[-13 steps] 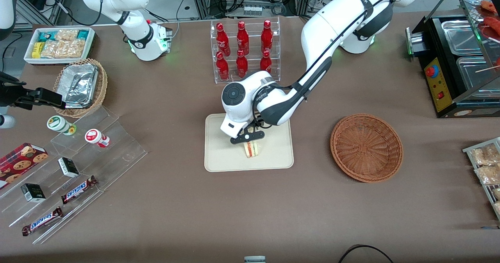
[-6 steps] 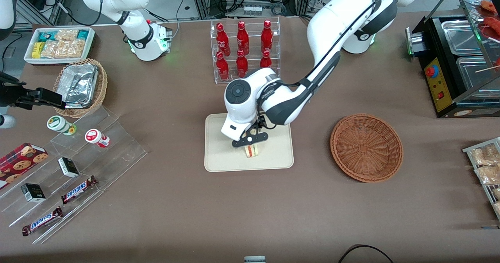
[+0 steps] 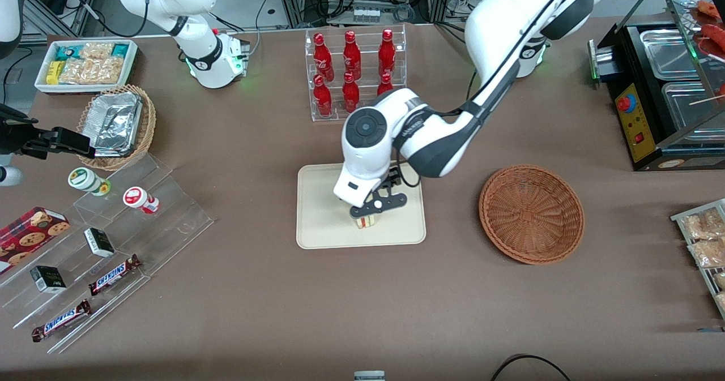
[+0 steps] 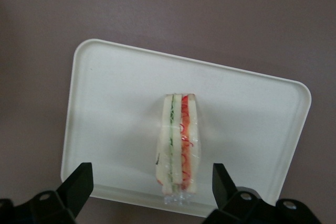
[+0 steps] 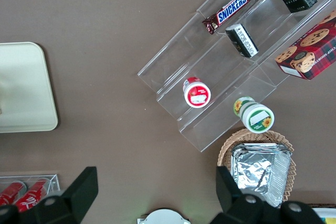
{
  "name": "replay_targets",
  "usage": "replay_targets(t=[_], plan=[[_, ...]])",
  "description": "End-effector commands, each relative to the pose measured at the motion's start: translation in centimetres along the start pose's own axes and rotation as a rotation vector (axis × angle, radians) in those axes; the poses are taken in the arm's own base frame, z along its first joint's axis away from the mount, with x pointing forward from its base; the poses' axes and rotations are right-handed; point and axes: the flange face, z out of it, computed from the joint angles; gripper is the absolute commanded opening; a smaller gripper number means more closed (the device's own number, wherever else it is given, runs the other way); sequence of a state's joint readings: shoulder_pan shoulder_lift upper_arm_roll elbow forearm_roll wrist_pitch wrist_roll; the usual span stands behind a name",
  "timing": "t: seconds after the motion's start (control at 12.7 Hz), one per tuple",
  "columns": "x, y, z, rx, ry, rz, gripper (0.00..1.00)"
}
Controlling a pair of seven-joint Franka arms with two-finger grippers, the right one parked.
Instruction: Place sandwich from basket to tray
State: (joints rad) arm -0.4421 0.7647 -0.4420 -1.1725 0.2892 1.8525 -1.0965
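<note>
One sandwich (image 3: 366, 221) stood on its edge on the single cream tray (image 3: 317, 222), its red and green filling layers showing along the cut side. The claw (image 3: 378, 204) hung directly above it, its two fingers (image 4: 79, 184) spread wide, one to each side of the sandwich and clear of the bread, holding nothing. From the wrist camera the sandwich (image 4: 179, 145) sat on the tray (image 4: 110, 108) with bare tray surface around most of it.

The one reddish-brown basket (image 3: 531, 214) lay on the brown bench (image 3: 340, 313) toward the working arm's end, apart from the tray, with nothing in it.

Farther from the front camera than the tray stood a clear rack (image 3: 357, 75) with six red bottles in two rows of three. Toward the parked arm's end I counted two round-lidded cups (image 3: 88, 180) on clear acrylic steps (image 3: 158, 222), two Snickers bars (image 3: 113, 274), two small dark boxes (image 3: 47, 279), one cookie box (image 3: 31, 231), one tan basket of foil containers (image 3: 116, 126) and one white bin of snack packets (image 3: 88, 64).
</note>
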Motion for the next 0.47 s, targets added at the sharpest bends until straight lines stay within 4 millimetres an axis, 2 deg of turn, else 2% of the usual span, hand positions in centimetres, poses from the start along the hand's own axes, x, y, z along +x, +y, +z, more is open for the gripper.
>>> replay_targets(t=[0.0,0.16,0.39], plan=[[1.6,-3.4,-2.6,0.061,-0.032,0.017,1.00],[3.4,-7.6,-2.9,0.130,-0.071,0.018,1.00],[6.3,-12.3,-5.6,0.103,-0.077,0.076,1.00]])
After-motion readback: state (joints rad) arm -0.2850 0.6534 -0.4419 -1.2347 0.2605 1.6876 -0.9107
